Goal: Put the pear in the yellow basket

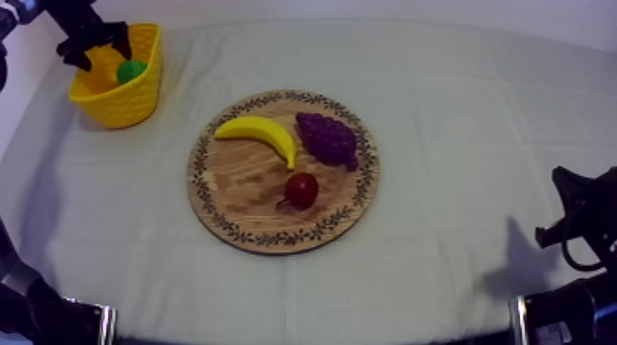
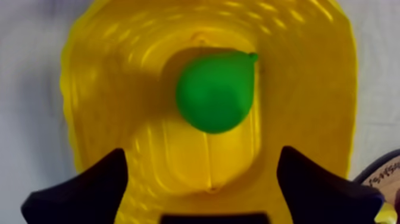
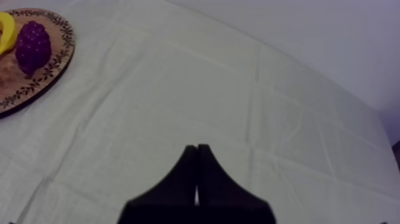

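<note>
The green pear [image 2: 215, 91] lies on the floor of the yellow basket [image 2: 119, 89], free of any grip. In the top view the pear [image 1: 130, 71] shows inside the basket [image 1: 124, 99] at the far left. My left gripper [image 1: 92, 46] hangs open just above the basket, its two black fingers [image 2: 89, 190] spread wide with nothing between them. My right gripper [image 3: 197, 156] is shut into a narrow wedge over bare cloth, low at the right side [image 1: 574, 216]. The round wooden board [image 1: 229, 183] sits mid-table.
On the board lie a banana [image 1: 262, 135], a bunch of grapes [image 1: 327, 138] and a small red fruit [image 1: 301, 189]. The grapes [image 3: 31, 46] and board rim [image 3: 50, 77] also show beyond my right gripper. Open cloth stretches right of the board.
</note>
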You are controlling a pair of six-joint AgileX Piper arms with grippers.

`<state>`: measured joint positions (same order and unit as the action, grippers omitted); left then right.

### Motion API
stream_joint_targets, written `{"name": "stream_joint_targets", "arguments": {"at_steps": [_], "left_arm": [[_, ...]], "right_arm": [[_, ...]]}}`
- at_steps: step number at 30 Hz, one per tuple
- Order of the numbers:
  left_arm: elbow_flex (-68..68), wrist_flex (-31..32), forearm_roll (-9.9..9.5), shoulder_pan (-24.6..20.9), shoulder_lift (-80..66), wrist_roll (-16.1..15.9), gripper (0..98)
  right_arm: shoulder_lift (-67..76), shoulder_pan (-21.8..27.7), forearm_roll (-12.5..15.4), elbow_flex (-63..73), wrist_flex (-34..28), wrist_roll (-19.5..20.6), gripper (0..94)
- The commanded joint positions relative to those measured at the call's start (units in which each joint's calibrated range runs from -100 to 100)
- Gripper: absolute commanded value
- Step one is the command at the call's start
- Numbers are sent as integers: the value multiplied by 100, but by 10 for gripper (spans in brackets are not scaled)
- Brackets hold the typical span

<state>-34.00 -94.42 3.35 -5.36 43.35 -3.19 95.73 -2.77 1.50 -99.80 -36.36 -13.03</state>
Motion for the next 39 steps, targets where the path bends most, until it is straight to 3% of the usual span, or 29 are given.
{"name": "stream_joint_targets", "arguments": {"at_steps": [1, 25, 33, 39], "left_arm": [[233, 50, 7, -2, -256, 41, 854], [3435, 193, 109, 106, -3782, 105, 611], [4974, 1199, 171, 81, -5241, -197, 444], [6213, 1816, 316, -159, -6453, -542, 394]], "right_arm": [[3, 1, -1, 2, -2, 2, 4], [3, 1, -1, 2, -2, 2, 4], [3, 1, -1, 2, -2, 2, 4], [3, 1, -1, 2, -2, 2, 4]]}}
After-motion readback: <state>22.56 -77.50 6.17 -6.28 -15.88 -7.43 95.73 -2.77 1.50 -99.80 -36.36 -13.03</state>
